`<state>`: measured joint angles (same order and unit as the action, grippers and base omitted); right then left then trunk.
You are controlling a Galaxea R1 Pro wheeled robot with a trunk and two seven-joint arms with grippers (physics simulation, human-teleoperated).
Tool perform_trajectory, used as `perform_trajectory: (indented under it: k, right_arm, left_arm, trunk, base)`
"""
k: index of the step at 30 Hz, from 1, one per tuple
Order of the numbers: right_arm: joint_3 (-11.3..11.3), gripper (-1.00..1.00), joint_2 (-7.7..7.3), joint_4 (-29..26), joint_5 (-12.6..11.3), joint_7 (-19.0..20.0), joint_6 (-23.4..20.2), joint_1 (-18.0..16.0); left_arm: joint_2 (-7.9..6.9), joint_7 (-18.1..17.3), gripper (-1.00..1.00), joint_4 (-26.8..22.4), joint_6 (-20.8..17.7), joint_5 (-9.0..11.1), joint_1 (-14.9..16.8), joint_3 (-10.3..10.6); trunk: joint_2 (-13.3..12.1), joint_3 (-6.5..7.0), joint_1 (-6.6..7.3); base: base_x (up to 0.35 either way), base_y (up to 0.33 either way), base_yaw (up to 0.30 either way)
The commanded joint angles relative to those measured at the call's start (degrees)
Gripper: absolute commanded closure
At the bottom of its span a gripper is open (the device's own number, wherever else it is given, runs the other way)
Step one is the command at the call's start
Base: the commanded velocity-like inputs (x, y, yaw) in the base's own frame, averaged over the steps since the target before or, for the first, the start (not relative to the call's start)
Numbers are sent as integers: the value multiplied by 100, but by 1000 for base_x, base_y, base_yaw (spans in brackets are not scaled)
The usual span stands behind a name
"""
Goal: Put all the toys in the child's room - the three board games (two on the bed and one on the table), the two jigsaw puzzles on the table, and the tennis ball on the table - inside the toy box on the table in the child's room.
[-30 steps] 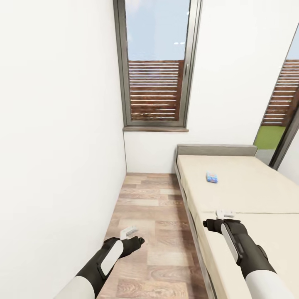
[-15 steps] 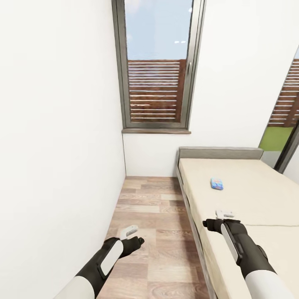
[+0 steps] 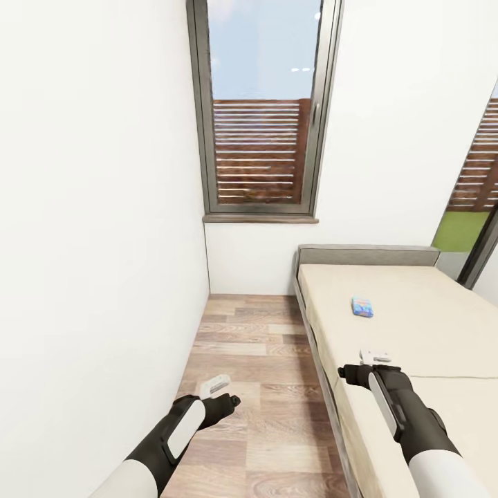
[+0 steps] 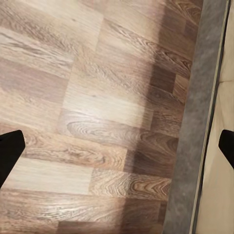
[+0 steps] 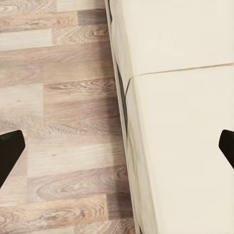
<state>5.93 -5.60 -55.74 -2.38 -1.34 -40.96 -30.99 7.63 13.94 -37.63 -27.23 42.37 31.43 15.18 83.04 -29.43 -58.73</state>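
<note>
Robot was parked in the strip of wood floor (image 3: 256, 387) between a white wall (image 3: 97, 207) and the bed (image 3: 415, 325), facing a tall window (image 3: 261, 111). As far as these shots went, the tidy-up looked like it had barely gotten going on this side of the room: 1 board game (image 3: 362, 306), a blue box, was lying flat on the mattress, left of the middle and nearer the headboard end than the robot, well apart from either arm. I could count only that 1 game on the bed, not 2, and couldn't spot the toy box, puzzles or ball from here, so no way to judge what was already packed.

Both arms were just held out in front, empty. The left gripper (image 3: 223, 393) hung over the floor beside the bed frame; its wrist view had the 2 fingertips (image 4: 9, 148) far apart at the picture's sides, so jaws spread wide, nothing between them. Same deal with the right gripper (image 3: 366, 365), over the near edge of the mattress, jaws wide and empty.

My guess: it needed to roll closer along the bed before that box was reachable.
</note>
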Motion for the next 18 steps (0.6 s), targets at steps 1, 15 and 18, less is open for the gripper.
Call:
perform_trajectory:
  k: [1,15,18]
  right_arm:
    - [2,-100,-1,-7,-25,-14,-26,-3]
    - [5,-100,-2,-7,-25,-16,-26,-3]
    - [5,-100,-5,-7,-25,-16,-26,-3]
  left_arm:
    - [-2,55,-100,-12,-10,60,3,20]
    - [-5,49,-100,-16,-24,60,4,20]
    - [-6,66,-100,-16,-26,60,4,20]
  trunk:
    - [4,-6,0]
    - [4,-6,0]
    - [4,-6,0]
  base:
    - [2,1,0]
    - [159,0,0]
    - [310,0,0]
